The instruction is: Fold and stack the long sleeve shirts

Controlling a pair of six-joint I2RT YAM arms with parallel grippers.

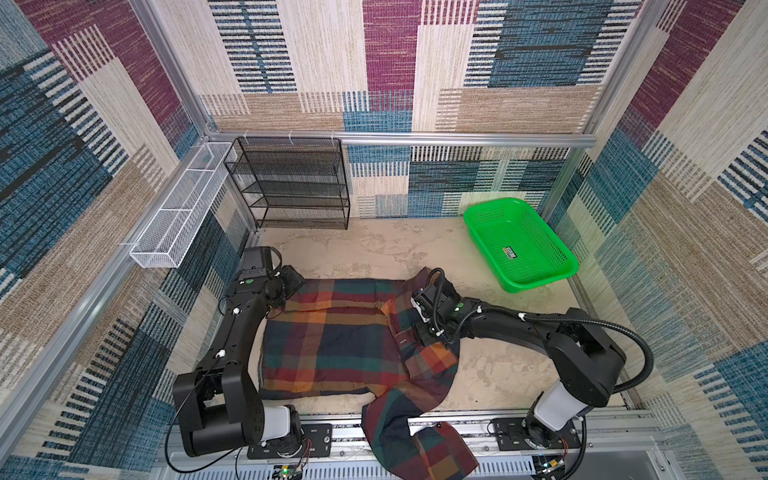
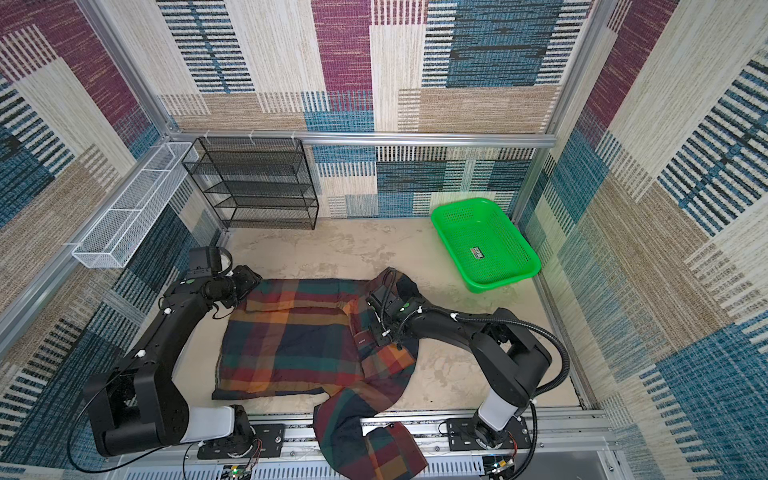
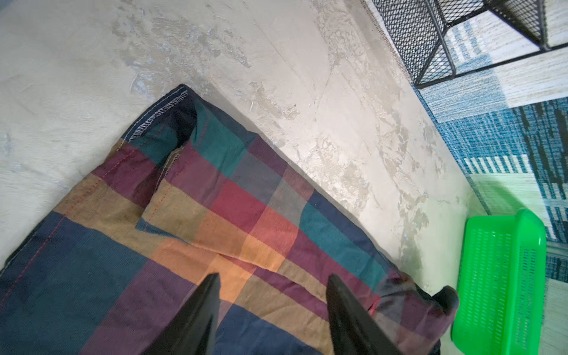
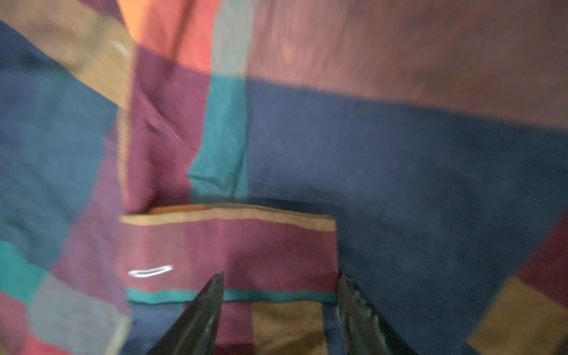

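Note:
The long sleeve shirt (image 1: 332, 336) (image 2: 291, 340) is a big-checked plaid in navy, green, maroon and orange, and it lies flat on the table in both top views. One sleeve (image 1: 415, 440) trails off the front edge over the rail. My left gripper (image 1: 293, 282) (image 3: 273, 278) hovers open well above the shirt's far left corner, nothing between its fingers. My right gripper (image 1: 424, 334) (image 4: 281, 275) is low over the bunched right side. It stands open astride a maroon cuff (image 4: 227, 252) with a white buttonhole; that view is blurred.
A green plastic basket (image 1: 519, 245) sits at the back right. A black mesh shelf (image 1: 291, 187) stands against the back wall, and a white wire basket (image 1: 178, 212) hangs on the left wall. An aluminium rail (image 1: 469, 419) runs along the front.

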